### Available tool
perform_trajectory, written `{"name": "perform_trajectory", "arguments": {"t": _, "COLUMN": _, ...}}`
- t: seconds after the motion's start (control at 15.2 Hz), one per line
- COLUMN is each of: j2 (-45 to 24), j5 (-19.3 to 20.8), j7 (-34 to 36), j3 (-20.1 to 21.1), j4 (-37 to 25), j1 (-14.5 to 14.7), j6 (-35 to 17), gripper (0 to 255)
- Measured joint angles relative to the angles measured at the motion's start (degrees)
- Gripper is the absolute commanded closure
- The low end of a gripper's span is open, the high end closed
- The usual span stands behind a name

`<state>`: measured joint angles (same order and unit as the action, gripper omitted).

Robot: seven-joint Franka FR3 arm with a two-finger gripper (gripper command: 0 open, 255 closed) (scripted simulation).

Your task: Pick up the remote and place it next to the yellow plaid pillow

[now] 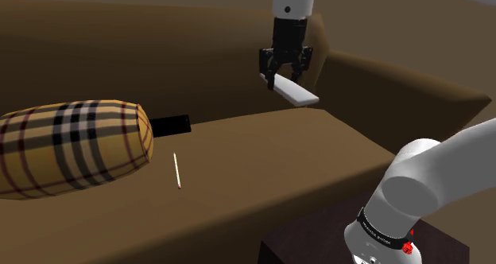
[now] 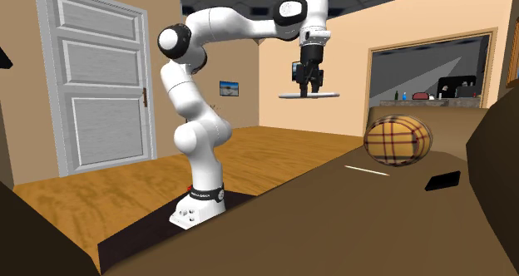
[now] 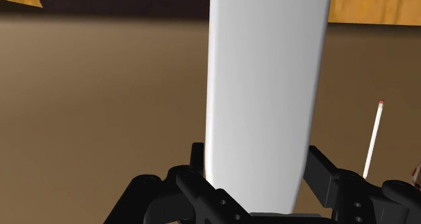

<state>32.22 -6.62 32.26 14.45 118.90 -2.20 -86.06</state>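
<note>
Shoulder view: I see the gripper [image 1: 288,75] hanging above the brown sofa seat [image 1: 262,167], at about 1 o'clock from the frame's middle. Its fingers are closed partway onto the middle of the remote [image 1: 298,91], a plain white slab. The slab is clear of the cushion, and one end points toward 4 o'clock. In the wrist view I can confirm the clasp: the black fingers [image 3: 197,165] press on the remote's two long sides.

The yellow plaid pillow [image 1: 71,147] lies on the seat well apart from the remote, toward 8 o'clock from it. A flat black object [image 1: 171,125] sits just beside the pillow's end at its 2 o'clock. A thin pale stick [image 1: 177,171] with a red tip lies on the seat near the pillow, at its 4 o'clock.

In the second exterior view, the remote hangs level under the hand, with the pillow at its 4 o'clock.
</note>
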Motion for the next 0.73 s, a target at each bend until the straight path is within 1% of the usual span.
{"name": "perform_trajectory", "arguments": {"t": 0.4, "j2": -7.58, "j5": -1.27, "j7": 8.29, "j3": 6.90, "j4": -7.49, "j1": 1.07, "j6": -0.65, "gripper": 255}}
{"name": "perform_trajectory", "arguments": {"t": 0.73, "j2": -15.92, "j5": -0.20, "j7": 15.97, "j3": 13.05, "j4": -15.16, "j1": 1.91, "j6": -1.44, "gripper": 255}}
